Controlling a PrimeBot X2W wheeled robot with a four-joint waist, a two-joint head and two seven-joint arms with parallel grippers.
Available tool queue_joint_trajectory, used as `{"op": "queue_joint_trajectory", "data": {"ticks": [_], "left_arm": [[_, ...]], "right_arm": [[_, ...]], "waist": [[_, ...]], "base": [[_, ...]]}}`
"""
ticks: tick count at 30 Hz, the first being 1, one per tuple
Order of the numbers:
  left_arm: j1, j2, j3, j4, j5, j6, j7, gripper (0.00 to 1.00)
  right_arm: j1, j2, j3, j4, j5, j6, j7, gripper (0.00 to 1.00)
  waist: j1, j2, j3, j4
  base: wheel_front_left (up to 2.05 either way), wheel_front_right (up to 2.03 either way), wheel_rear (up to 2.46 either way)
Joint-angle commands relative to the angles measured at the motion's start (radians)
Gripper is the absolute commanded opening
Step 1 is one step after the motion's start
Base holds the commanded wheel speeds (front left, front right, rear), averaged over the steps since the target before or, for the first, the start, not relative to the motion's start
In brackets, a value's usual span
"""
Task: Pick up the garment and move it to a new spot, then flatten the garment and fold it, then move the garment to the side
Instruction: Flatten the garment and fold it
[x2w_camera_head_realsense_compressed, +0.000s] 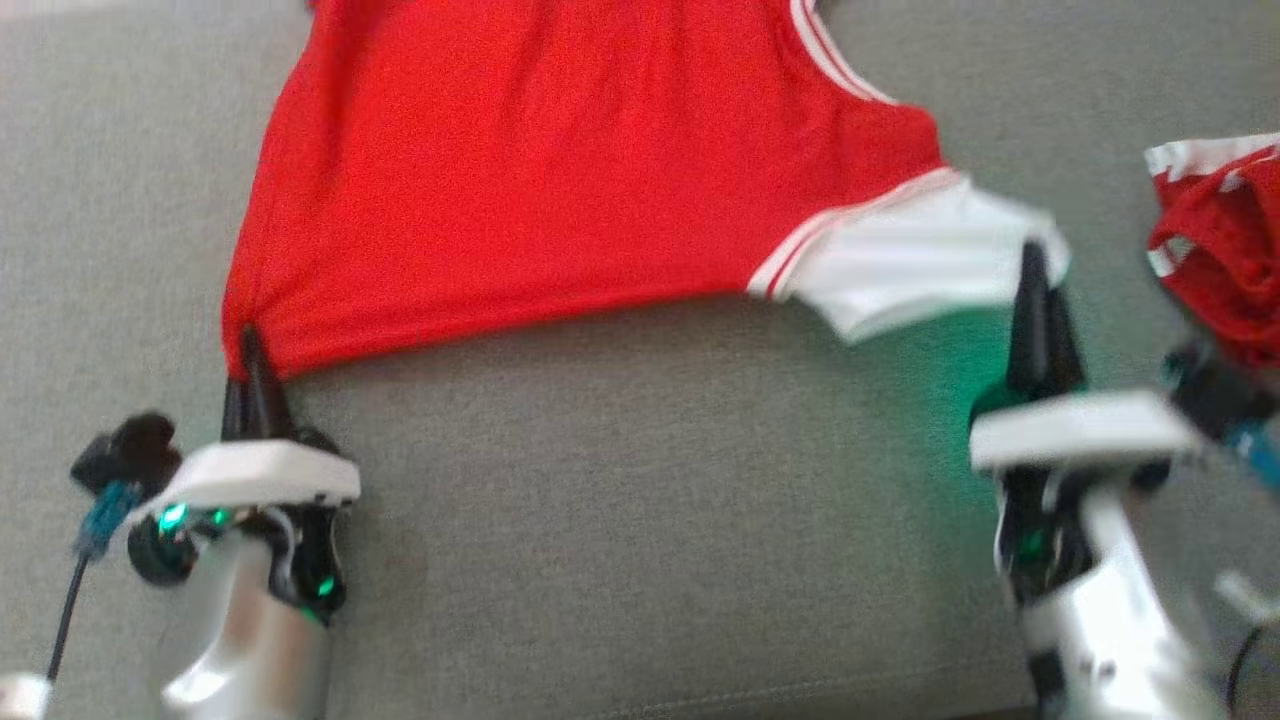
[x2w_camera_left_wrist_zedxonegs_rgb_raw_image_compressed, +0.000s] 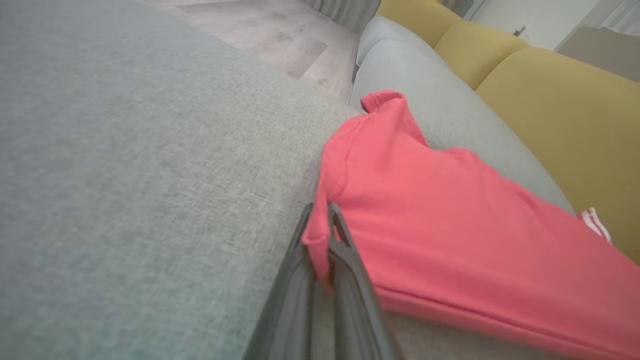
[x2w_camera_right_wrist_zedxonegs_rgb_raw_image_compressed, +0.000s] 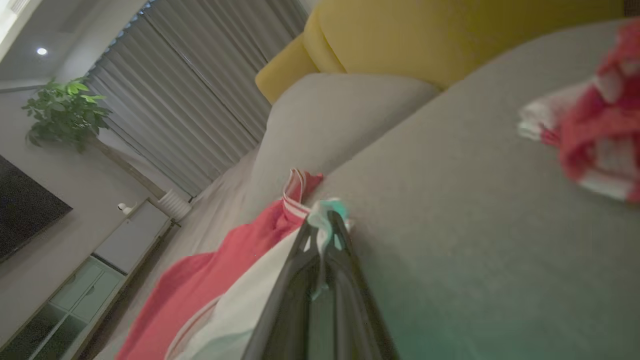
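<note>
Grey sofa seat (x2w_camera_head_realsense_compressed: 620, 500): woven cloth, fills the foreground, carries both pieces of clothing.
Yellow cushions (x2w_camera_left_wrist_zedxonegs_rgb_raw_image_compressed: 560, 110): stand behind the grey seat as its backrest.
Room: pale wood-look floor (x2w_camera_left_wrist_zedxonegs_rgb_raw_image_compressed: 280, 40) past the sofa's edge; grey pleated curtains (x2w_camera_right_wrist_zedxonegs_rgb_raw_image_compressed: 190, 100), leafy plant (x2w_camera_right_wrist_zedxonegs_rgb_raw_image_compressed: 65, 110) and low cabinet (x2w_camera_right_wrist_zedxonegs_rgb_raw_image_compressed: 100, 270) along the far wall.
Garment (x2w_camera_head_realsense_compressed: 560, 180): red top with white stripe trim and a white sleeve (x2w_camera_head_realsense_compressed: 900, 260); lies spread on the seat, near edge running from one claw to the other, far part cut off by the top of the head view.
Other clothing (x2w_camera_head_realsense_compressed: 1215, 250): red-and-white mesh piece, bunched on the seat to the right, apart from the garment.
Left claw (x2w_camera_head_realsense_compressed: 250, 340): fingers pressed together on the red near corner, tips raised above the seat, forearm rising from the lower left.
Right claw (x2w_camera_head_realsense_compressed: 1035, 260): pinches the tip of the white sleeve, fingers closed on the cloth, wrist blurred, green glow on the seat beside it.
</note>
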Motion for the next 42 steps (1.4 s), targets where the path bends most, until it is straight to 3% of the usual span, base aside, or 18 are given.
{"op": "queue_joint_trajectory", "data": {"ticks": [1,10,18,25,33,42], "left_arm": [[0.031,0.016,0.070,-0.018,0.006,-0.003,-0.004,0.00],[0.237,-0.025,0.167,-0.066,0.079,-0.035,-0.005,0.00],[0.411,-0.026,0.113,-0.108,0.028,-0.044,-0.005,0.00],[0.489,-0.026,0.048,-0.191,-0.007,-0.045,-0.005,0.00],[0.428,-0.026,-0.015,-0.223,0.004,-0.036,-0.005,0.00],[0.269,-0.026,-0.076,-0.185,-0.018,0.007,-0.005,0.00]], "right_arm": [[0.013,0.002,0.025,-0.056,0.005,0.004,-0.006,0.00],[0.265,0.002,0.068,-0.095,0.026,0.004,-0.006,0.00],[0.422,0.001,0.042,-0.130,0.020,0.004,0.026,0.00],[0.527,0.001,0.008,-0.226,0.026,0.004,0.075,0.00],[0.447,0.002,0.010,-0.290,0.056,0.004,0.105,0.00],[0.226,0.002,0.037,-0.151,0.073,0.004,0.109,0.00]], "waist": [[0.0002,0.0000,-0.023,-0.014],[0.0002,0.0000,-0.153,-0.025],[0.0002,0.0000,-0.288,-0.015],[0.0002,0.0000,-0.313,0.020],[0.0002,0.0000,-0.268,0.038],[0.0002,0.0000,-0.188,0.062]], "base": [[0.00,0.00,0.00],[0.00,0.00,0.00],[0.00,0.00,0.00],[0.00,0.00,0.00],[0.00,0.00,0.00],[0.00,0.00,0.00]]}}
